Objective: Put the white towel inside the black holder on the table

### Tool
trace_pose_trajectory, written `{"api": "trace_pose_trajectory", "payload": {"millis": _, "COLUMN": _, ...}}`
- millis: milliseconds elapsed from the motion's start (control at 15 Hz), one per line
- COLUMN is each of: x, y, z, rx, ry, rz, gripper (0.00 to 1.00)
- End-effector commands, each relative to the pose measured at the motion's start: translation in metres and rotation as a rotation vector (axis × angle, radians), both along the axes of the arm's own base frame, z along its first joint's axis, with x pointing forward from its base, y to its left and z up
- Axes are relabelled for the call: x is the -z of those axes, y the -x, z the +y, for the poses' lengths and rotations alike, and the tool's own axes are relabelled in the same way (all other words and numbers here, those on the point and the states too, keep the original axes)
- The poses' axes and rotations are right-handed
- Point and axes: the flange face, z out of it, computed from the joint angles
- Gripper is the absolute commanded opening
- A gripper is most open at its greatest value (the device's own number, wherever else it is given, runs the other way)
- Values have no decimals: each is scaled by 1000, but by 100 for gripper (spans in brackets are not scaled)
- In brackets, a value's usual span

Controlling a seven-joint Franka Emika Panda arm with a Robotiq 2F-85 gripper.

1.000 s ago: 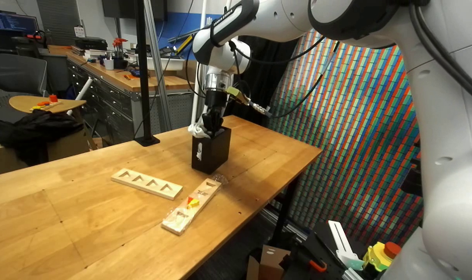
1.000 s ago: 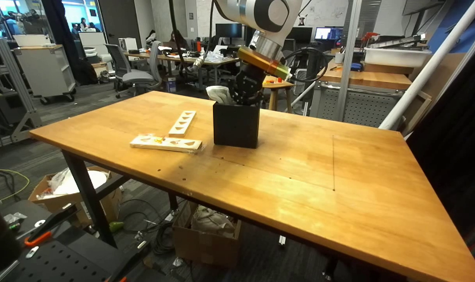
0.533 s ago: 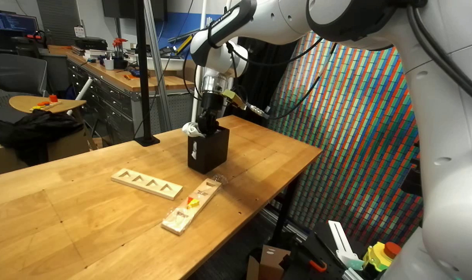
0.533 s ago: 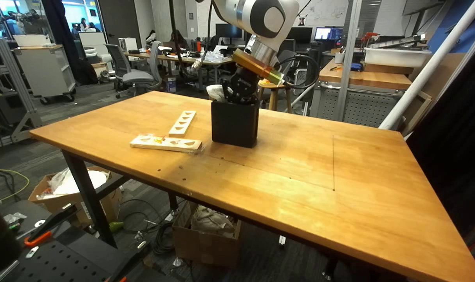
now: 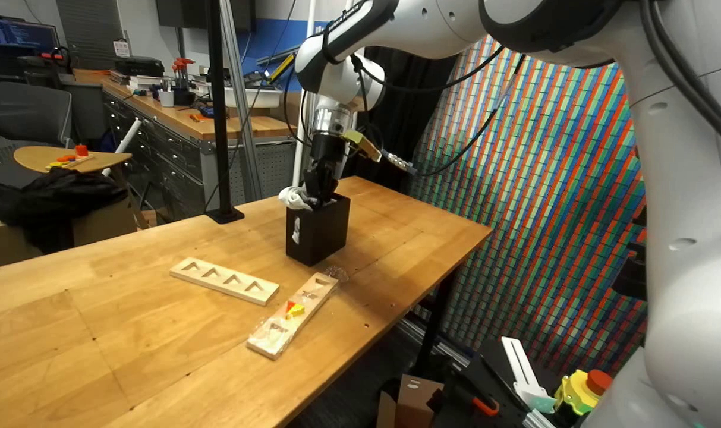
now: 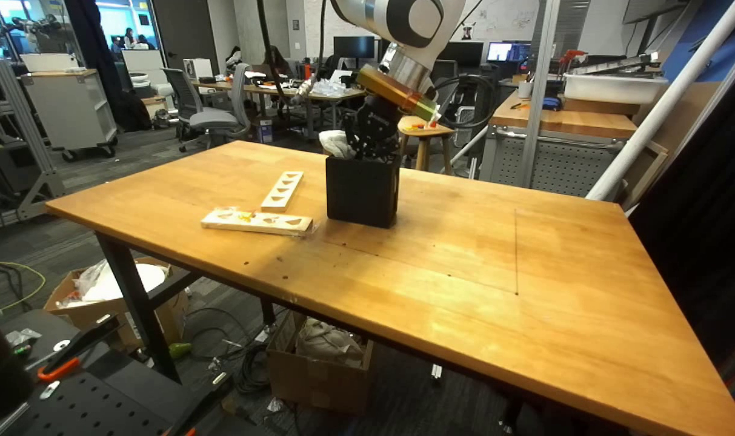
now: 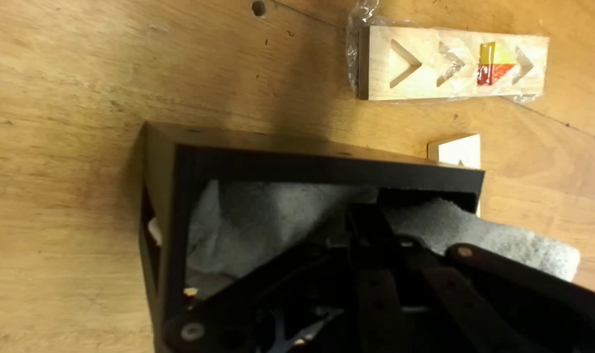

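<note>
Black holder (image 6: 362,192) slightly off earlier spot; “FRANKA” on arm (image 5: 431,30)

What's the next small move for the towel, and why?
Probably press the overhanging towel down into the holder: it sticks out past one end in both exterior views, though more seems to lie inside. The jaws are at the opening; their grip is unclear.
</note>
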Motion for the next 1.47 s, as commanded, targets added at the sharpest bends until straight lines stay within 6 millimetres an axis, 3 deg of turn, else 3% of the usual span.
{"api": "trace_pose_trajectory", "payload": {"millis": 0, "x": -54, "y": 13, "z": 3, "rx": 13, "ry": 57, "rz": -25, "gripper": 0}}
{"api": "trace_pose_trajectory", "payload": {"millis": 267, "x": -101, "y": 9, "z": 15, "rx": -32, "ry": 127, "rz": -49, "gripper": 0}}
{"api": "trace_pose_trajectory", "payload": {"millis": 533, "x": -124, "y": -4, "z": 46, "rx": -114, "ry": 161, "rz": -45, "gripper": 0}}
{"api": "trace_pose_trajectory", "payload": {"millis": 867, "x": -129, "y": -16, "z": 82, "rx": -193, "ry": 178, "rz": -30, "gripper": 0}}
{"api": "trace_pose_trajectory", "payload": {"millis": 1400, "x": -112, "y": -30, "z": 118, "rx": -241, "ry": 174, "rz": -28, "gripper": 0}}
